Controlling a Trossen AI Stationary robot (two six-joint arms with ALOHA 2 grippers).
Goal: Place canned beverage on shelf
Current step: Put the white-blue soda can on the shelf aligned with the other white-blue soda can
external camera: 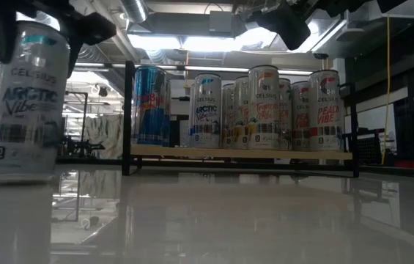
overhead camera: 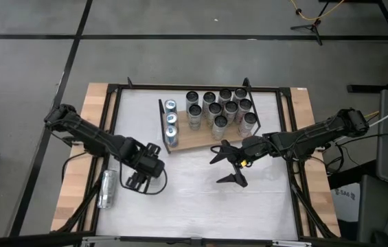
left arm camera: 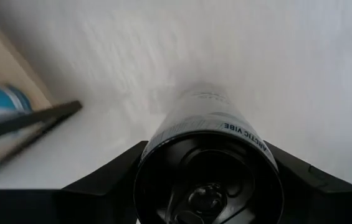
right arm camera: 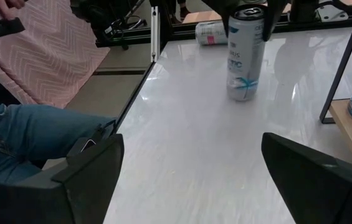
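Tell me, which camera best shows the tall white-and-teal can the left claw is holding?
The low view: the tall white-and-teal can stands upright, label readable. Right wrist shows it farther off; left wrist only its top; high view hides it.

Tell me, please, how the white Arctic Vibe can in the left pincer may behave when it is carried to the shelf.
The can is tall and narrow, so it probably tips easily when set down. Its smooth wall may slip in the left pincer, which holds it near the top. The shelf is crowded, so a bump could topple neighbours.

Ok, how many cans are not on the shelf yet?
2. An Arctic Vibe can stands upright on the white table, gripped by the left gripper. A second can lies on its side on the white table near the left edge.
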